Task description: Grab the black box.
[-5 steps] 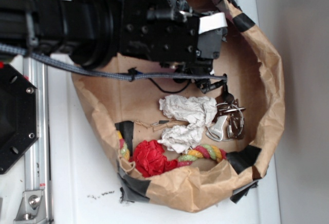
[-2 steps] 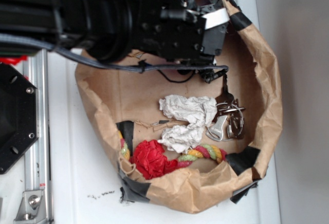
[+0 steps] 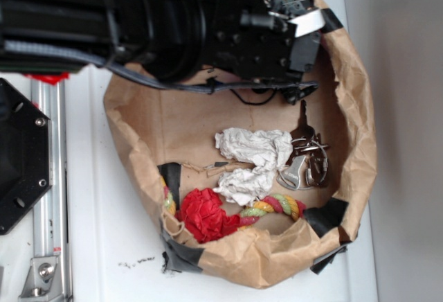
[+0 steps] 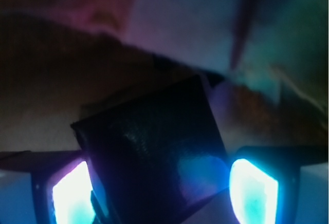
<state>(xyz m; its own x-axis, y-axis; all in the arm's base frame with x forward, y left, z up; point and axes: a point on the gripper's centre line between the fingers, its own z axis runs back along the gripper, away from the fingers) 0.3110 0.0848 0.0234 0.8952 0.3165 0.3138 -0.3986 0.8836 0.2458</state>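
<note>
In the wrist view the black box [image 4: 149, 147] fills the space between my two glowing fingers [image 4: 69, 196], sitting tilted with one corner up. My gripper [image 4: 164, 185] is shut on it, with both pads against its glossy sides. In the exterior view the gripper [image 3: 294, 87] hangs over the upper right part of the brown paper bag [image 3: 360, 129]. The arm's black body hides the box there.
Inside the bag lie crumpled white paper [image 3: 252, 160], a bunch of keys [image 3: 308, 163], a red crumpled piece [image 3: 204, 215] and a coloured rope [image 3: 273, 206]. Outside it on the left are a black hexagonal plate [image 3: 21, 156] and a metal rail [image 3: 48, 177].
The arm has shifted to the right and toward the bag's upper rim. The paper, keys and rope have not moved.
</note>
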